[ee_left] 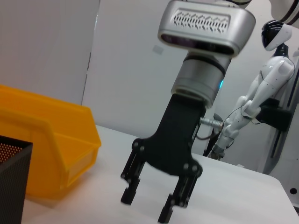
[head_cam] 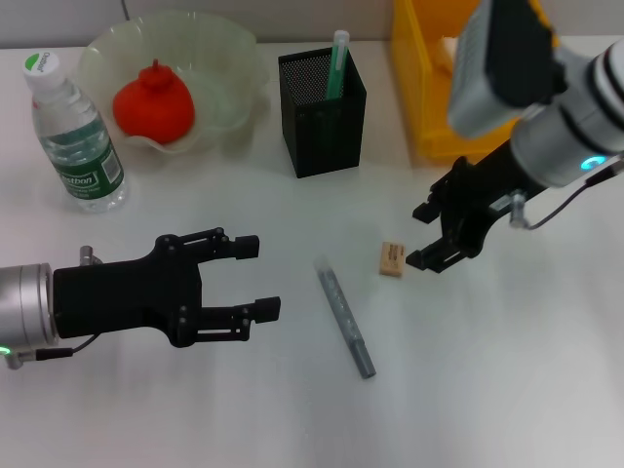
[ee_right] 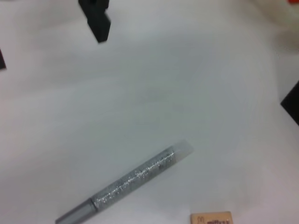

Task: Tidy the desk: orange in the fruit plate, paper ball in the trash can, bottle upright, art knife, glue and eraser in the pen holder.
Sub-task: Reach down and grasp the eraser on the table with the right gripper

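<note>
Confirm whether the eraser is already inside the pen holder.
No. The eraser lies on the white desk, apart from the pen holder, just beside the open right tool.

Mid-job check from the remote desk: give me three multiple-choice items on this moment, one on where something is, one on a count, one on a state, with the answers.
1. Where is the orange?
A. in the fruit plate
B. on the bare desk beside the eraser
C. in the trash can

2. How many loose items lie on the desk between the two grippers?
A. none
B. two
C. four

3. How does the bottle stand?
A. on its side
B. upside down
C. upright

Answers:
1. A: the orange sits inside the fruit plate.
2. B: only the silver glitter stick and the eraser lie between the left gripper and the right gripper, both open.
3. C: the bottle stands with its cap on top, left of the fruit plate.
</note>
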Motion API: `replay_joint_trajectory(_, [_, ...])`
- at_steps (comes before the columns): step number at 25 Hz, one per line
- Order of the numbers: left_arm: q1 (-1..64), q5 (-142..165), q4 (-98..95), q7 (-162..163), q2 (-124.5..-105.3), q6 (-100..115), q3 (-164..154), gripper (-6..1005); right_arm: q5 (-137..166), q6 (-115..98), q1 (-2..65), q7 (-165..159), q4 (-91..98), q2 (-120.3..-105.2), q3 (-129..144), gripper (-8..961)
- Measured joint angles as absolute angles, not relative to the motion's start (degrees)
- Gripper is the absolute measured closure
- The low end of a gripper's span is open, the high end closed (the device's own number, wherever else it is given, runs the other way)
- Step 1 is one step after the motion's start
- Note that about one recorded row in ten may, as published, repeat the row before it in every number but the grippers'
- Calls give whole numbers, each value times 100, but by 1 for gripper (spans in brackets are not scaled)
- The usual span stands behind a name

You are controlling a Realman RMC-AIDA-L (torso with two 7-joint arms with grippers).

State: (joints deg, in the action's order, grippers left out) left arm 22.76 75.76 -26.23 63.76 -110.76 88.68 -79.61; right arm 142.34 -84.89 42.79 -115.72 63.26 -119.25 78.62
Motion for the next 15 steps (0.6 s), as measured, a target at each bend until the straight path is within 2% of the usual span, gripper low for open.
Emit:
replay_joint_trajectory(11, [2276, 7764, -2614, 6376, -11078, 8774, -7905, 174, 14126, -7694, 4313, -11485, 5828, -11941, 8573, 336])
replay_joint_trajectory(15, [2276, 7812, -2627, 6377, -11004, 8753, -7888, 174, 13961, -7496, 4335, -11383, 5633, -11944, 8620, 337])
